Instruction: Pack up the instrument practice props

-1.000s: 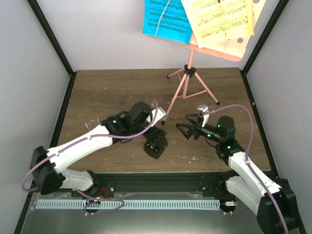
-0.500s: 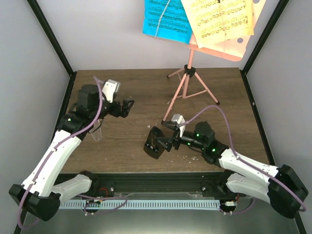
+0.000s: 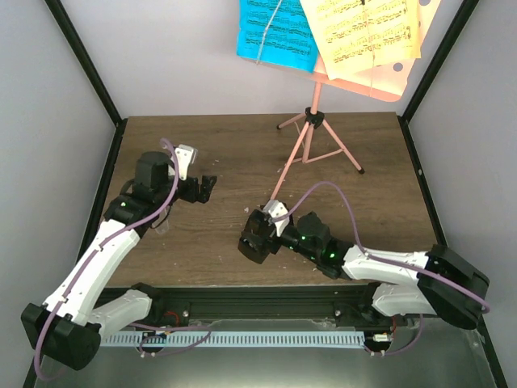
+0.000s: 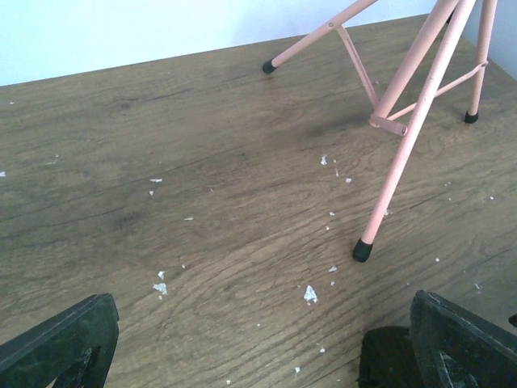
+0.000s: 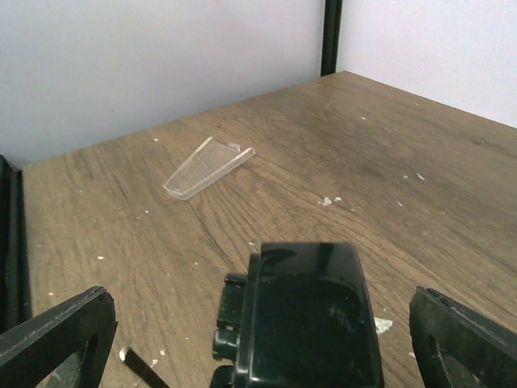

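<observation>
The small black metronome [image 3: 254, 247] lies on the wooden table near the front centre. My right gripper [image 3: 258, 229] is open, one jaw on each side of the metronome [image 5: 311, 315], not touching it. My left gripper [image 3: 208, 187] is open and empty, high over the table's left part, pointing at the salmon-pink music stand [image 3: 310, 137]. The stand's thin legs [image 4: 404, 129] show in the left wrist view. Blue sheet music [image 3: 276, 32] and yellow sheet music [image 3: 363, 31] rest on the stand's desk at the top.
A clear plastic cover [image 5: 207, 167] lies on the table left of the metronome, also seen under the left arm [image 3: 158, 223]. Small white flecks [image 4: 310, 294] dot the wood. Black frame posts and grey walls close in the table.
My left arm pulled back from the metronome to the table's left side. My right arm swung left and now has its open jaws on either side of the metronome.
</observation>
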Robot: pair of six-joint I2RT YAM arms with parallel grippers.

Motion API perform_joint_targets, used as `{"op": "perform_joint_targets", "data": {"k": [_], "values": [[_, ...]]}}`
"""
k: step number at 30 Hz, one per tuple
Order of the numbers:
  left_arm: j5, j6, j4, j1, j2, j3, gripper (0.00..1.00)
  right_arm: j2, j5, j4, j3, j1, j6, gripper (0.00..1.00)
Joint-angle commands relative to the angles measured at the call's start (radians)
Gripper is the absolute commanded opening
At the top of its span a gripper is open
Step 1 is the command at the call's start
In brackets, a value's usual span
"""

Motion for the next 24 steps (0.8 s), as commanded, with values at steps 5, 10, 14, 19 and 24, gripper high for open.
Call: {"op": "perform_joint_targets", "data": {"k": [5, 10, 14, 19, 24], "values": [[-0.019, 0.013, 0.060, 0.004, 0.004, -0.034, 1.00, 0.051, 0.157, 0.067, 0.005, 0.028, -0.013, 1.00], [-0.023, 0.015, 0.061, 0.003, 0.004, -0.040, 1.00, 0.059, 0.184, 0.077, -0.014, 0.028, 0.016, 0.97], [-0.031, 0.015, 0.063, 0.003, 0.004, -0.046, 1.00, 0.053, 0.172, 0.095, -0.031, 0.029, 0.022, 0.97], [-0.038, 0.017, 0.061, 0.004, 0.005, -0.048, 1.00, 0.044, 0.167, 0.109, -0.049, 0.029, 0.019, 0.95], [-0.062, 0.017, 0.061, 0.003, -0.008, -0.056, 1.00, 0.030, 0.176, 0.119, -0.061, 0.030, 0.025, 0.93]]}}
